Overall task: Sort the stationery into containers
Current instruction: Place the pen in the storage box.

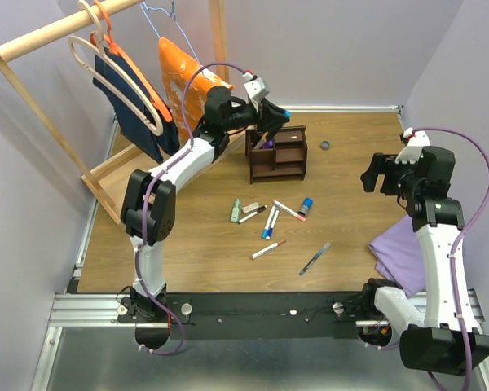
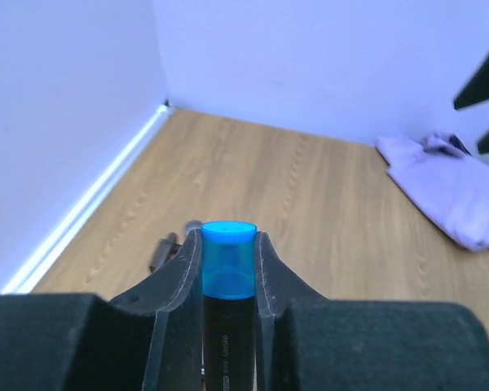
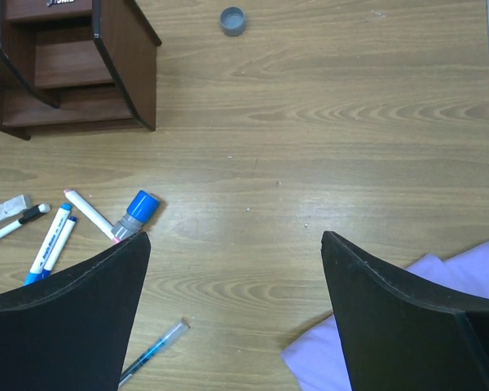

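Note:
My left gripper is shut on a black marker with a blue cap, just above the dark brown wooden organizer. In the left wrist view the cap stands between the gripper fingers. Loose stationery lies in front of the organizer: a small green bottle, a beige piece, a blue-and-white marker, a pink-tipped white pen, a blue-capped grey marker, a red-tipped white pen and a clear blue pen. My right gripper is open and empty, well right of them. In the right wrist view the gripper hovers over bare wood, with the organizer at top left.
A purple cloth lies at the right, beside the right arm. A small grey cap sits right of the organizer. A pale wooden clothes rack with hung garments stands at the back left. Walls close in the table on three sides.

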Available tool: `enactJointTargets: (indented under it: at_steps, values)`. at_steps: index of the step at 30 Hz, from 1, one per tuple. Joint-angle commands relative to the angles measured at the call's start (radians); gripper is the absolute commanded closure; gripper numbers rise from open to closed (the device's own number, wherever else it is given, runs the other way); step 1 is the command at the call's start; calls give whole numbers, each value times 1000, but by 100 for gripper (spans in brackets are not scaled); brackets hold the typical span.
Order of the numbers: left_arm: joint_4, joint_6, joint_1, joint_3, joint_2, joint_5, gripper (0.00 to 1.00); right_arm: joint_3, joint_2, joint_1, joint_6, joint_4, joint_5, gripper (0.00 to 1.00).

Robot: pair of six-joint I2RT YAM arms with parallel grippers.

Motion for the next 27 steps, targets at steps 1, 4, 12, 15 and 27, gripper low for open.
enactJointTargets:
  at_steps: [1,4,12,15,27]
  values:
    - [365,-176,39,49,71,17,100,52,13,-13,15,4,-5,7]
    - [410,-186,56,43,104,24,100,81,39,-27,-2,-11,8,7]
    - [532,-249,105,-4,183,58,100,140,110,-103,-2,-17,-10,8]
    - [551,-250,122,-23,201,58,100,171,130,-120,-17,-33,-8,8]
    - [583,-259,142,-57,281,75,100,179,181,-162,-22,-30,-22,8]
